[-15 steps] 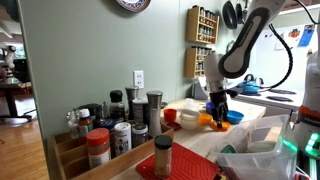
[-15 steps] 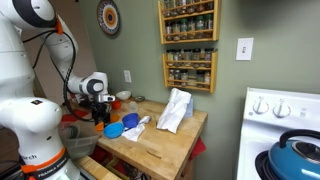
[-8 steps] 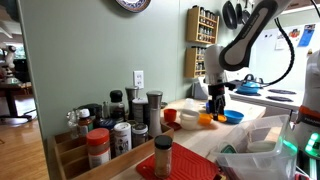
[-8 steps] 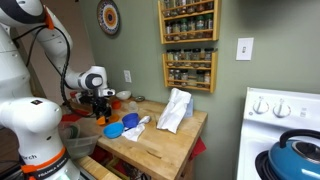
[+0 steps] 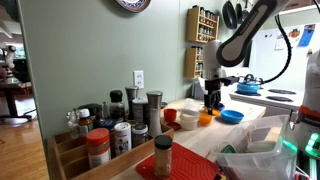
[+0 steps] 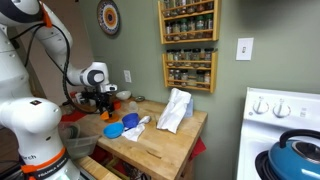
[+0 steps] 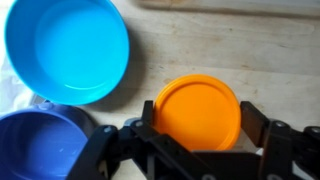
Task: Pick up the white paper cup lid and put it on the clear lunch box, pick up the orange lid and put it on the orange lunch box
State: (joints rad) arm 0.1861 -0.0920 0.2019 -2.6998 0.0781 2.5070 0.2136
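My gripper (image 7: 200,112) is shut on the round orange lid (image 7: 197,112), with one black finger on each side of its rim. It holds the lid above the wooden counter (image 7: 240,45). In both exterior views the gripper (image 5: 212,100) (image 6: 105,106) hangs over the counter's end, and the lid (image 6: 103,115) shows as an orange spot under it. An orange container (image 5: 205,119) sits on the counter just below the gripper. A white container (image 5: 188,120) stands beside it. I cannot make out the white paper cup lid.
A light blue bowl (image 7: 65,50) and a dark blue bowl (image 7: 35,145) sit close to the held lid; they also show in an exterior view (image 6: 130,121) (image 6: 113,131). A white bag (image 6: 175,110) lies mid-counter. Spice jars (image 5: 110,135) crowd the near end.
My gripper has risen from the counter with the orange lid in it and shifted away from the blue bowls towards the wall side.
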